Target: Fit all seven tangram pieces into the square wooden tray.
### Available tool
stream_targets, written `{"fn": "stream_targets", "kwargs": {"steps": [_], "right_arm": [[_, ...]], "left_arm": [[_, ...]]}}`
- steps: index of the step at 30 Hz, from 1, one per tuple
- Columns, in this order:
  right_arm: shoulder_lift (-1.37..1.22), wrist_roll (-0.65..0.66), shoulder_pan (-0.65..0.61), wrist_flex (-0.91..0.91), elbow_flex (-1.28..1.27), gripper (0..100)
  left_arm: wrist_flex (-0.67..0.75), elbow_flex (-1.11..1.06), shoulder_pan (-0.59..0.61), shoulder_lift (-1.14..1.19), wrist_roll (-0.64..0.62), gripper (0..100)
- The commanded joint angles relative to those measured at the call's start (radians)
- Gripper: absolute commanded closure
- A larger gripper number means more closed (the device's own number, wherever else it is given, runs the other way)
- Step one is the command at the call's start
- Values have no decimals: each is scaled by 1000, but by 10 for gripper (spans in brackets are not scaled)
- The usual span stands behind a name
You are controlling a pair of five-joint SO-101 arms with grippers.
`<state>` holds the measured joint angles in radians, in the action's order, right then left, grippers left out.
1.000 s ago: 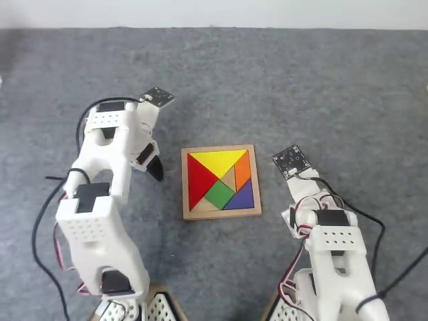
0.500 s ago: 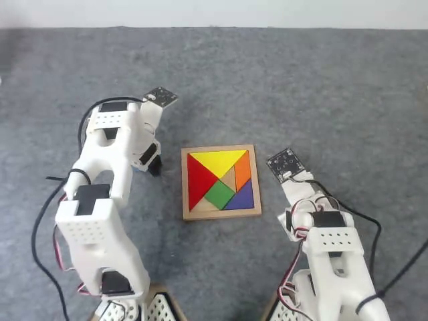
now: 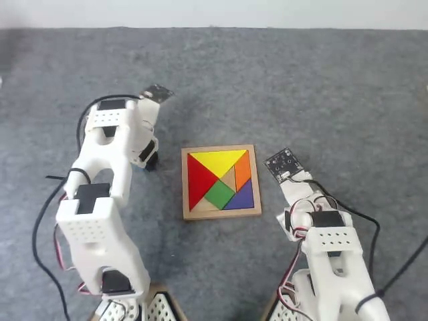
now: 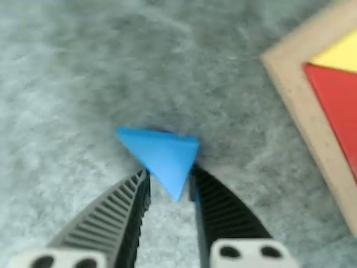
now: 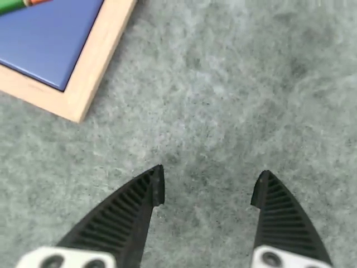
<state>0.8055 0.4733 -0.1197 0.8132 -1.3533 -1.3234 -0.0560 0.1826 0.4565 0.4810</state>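
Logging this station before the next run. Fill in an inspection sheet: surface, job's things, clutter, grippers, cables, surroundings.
Surface: grey carpet.
Job's things: wooden tray holds yellow triangle, red triangle, green square, orange piece, purple triangle; two gaps bare. Blue triangle lies on the carpet beside it.
Clutter: nothing seen.
Grippers: left gripper opening around the blue triangle's corner; right gripper open over bare carpet near a tray corner.
Cables: black cables loop off both arms, clear of the tray.
Surroundings: pale strip past the carpet's far edge.

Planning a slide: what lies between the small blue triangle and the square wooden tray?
Only bare grey carpet separates the blue triangle from the wooden tray; left wrist view.
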Motion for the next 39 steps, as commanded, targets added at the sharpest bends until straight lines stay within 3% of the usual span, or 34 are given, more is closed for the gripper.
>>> {"fn": "stream_targets", "kwargs": {"steps": [1, 9, 17, 26, 39], "right_arm": [[21, 15, -7, -18, 8, 735], [21, 15, -7, -18, 8, 735], [21, 15, -7, -18, 8, 735], [21, 15, -7, -18, 8, 735], [21, 15, -8, -18, 8, 735]], "left_arm": [[-80, 84, -11, -48, -91, 725], [-66, 120, -26, -38, -219, 718], [46, 65, -11, -37, -259, 755], [77, 48, -12, 40, -330, 757], [71, 58, -11, 66, -330, 825]]}}
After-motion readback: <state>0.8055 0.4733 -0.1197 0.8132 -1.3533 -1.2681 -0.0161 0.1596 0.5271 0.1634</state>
